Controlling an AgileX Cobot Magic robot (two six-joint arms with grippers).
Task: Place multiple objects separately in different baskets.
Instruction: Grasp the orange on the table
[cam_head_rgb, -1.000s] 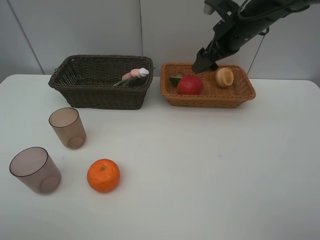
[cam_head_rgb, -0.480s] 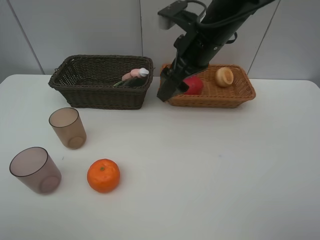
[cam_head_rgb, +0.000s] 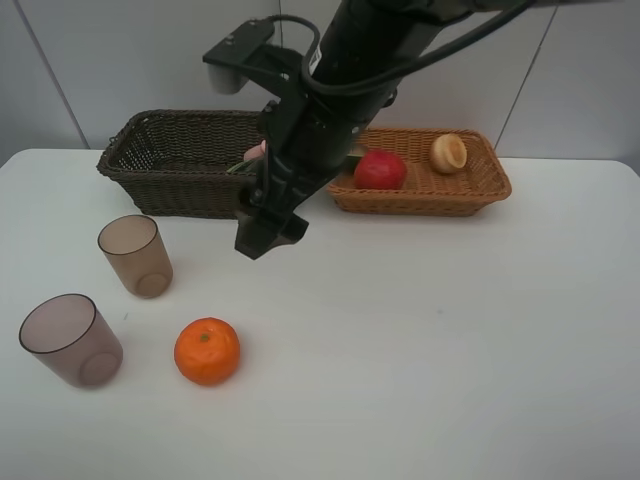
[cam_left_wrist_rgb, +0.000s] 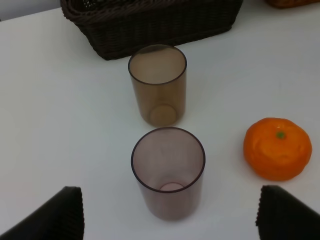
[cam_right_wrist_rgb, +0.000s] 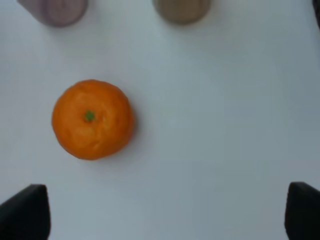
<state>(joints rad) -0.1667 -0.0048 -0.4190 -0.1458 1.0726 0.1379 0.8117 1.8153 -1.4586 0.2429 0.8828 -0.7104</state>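
Observation:
The orange (cam_head_rgb: 207, 350) lies on the white table near the front left, with two translucent brownish cups (cam_head_rgb: 135, 255) (cam_head_rgb: 70, 340) upright to its left. My right gripper (cam_head_rgb: 268, 235) reaches across the middle and hangs open and empty above the table, behind and to the right of the orange (cam_right_wrist_rgb: 92, 119). My left gripper (cam_left_wrist_rgb: 172, 215) is open and empty just in front of the nearer cup (cam_left_wrist_rgb: 168, 172). The red apple (cam_head_rgb: 380, 170) and the pale beige cut fruit (cam_head_rgb: 449, 153) lie in the light tan basket (cam_head_rgb: 480, 190). The avocado and pump bottle are partly hidden by the arm.
The dark brown basket (cam_head_rgb: 170, 160) stands at the back left. A bit of the pink spray bottle (cam_head_rgb: 254, 152) shows in it beside the right arm (cam_head_rgb: 330, 90). The table's back edge meets a grey wall.
My right arm has swung from over the tan basket to the left and forward, past the dark basket, toward the orange. The objects have not moved.

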